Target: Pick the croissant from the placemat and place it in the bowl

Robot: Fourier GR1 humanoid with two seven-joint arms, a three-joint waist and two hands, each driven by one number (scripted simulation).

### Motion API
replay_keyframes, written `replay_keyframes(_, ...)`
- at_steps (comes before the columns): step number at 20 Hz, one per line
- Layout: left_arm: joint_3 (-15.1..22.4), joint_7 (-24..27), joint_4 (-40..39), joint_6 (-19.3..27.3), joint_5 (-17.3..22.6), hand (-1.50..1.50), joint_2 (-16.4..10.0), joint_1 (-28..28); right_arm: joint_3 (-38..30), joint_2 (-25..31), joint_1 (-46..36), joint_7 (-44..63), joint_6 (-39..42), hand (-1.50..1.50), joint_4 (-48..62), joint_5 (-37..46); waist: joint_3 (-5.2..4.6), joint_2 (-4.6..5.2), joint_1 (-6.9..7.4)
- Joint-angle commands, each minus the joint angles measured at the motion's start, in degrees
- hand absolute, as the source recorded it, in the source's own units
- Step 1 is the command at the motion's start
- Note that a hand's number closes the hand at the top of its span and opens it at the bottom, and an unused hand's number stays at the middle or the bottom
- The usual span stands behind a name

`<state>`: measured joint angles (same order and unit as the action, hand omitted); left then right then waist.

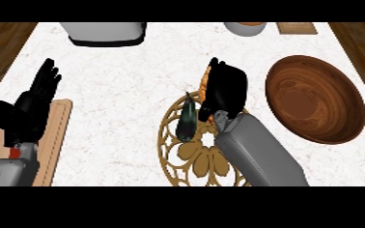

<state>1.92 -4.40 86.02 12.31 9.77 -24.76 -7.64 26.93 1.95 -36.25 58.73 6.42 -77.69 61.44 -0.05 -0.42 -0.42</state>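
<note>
Right hand (227, 89) is down over the croissant (205, 78), fingers and thumb curled round it, so only a sliver of orange-brown pastry peeks out at the hand's left side. That puts the croissant under the palm at the far edge of the placemat (203, 158), a round golden mat cut in an open, flower-like lattice. Whether the pastry is clear of the mat or resting on it, I can't tell from this steep angle. The bowl (314, 99) sits just to the right of the hand: wide, shallow, dark turned wood with rings of grain, its near rim close to the knuckles. Here's the risk as I read it: a croissant is flaky, curved and soft, so curled fingers could crush it or let it slide out on the way across. A low sweep to the right could also clip the rim and nudge the bowl over the smooth, speckled white counter (121, 92). Watch too the dark green vegetable (188, 118), long, glossy and tapered, lying on the mat just to the hand's left and nearer the robot; a wrist pulling back could roll it. Left hand (35, 96) rests open, fingers up, far off to the left by a pale wooden board (58, 135).
</note>
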Motion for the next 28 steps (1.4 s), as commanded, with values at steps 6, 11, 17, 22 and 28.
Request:
replay_keyframes(6,-1.0,-2.01,2.11,0.43,-0.81,0.0,-0.48,0.48,-5.52,1.76,-5.5,10.38,2.26,1.5,-19.15,10.8,0.05,-0.07,-0.32)
replay_keyframes(11,1.07,-1.19,2.21,1.6,-2.95,0.0,2.93,1.86,-10.58,4.04,-1.87,9.33,7.01,1.5,-26.16,11.76,0.04,0.16,-0.07)
replay_keyframes(17,-0.67,-4.09,4.37,-0.71,-2.24,0.0,1.53,-0.14,-24.87,9.96,1.7,-2.6,3.42,1.5,-27.41,2.31,0.09,0.33,0.27)
replay_keyframes(22,-3.15,-2.6,-1.65,-1.63,-3.29,0.0,2.05,-5.36,-27.47,9.65,5.02,-10.58,-6.77,1.5,-16.69,2.14,0.06,0.61,0.41)
replay_keyframes(28,-3.16,0.8,0.47,-3.79,-4.12,0.0,3.53,1.4,-35.59,14.62,4.47,-21.8,-12.13,1.5,-5.96,-3.86,0.06,0.53,0.9)
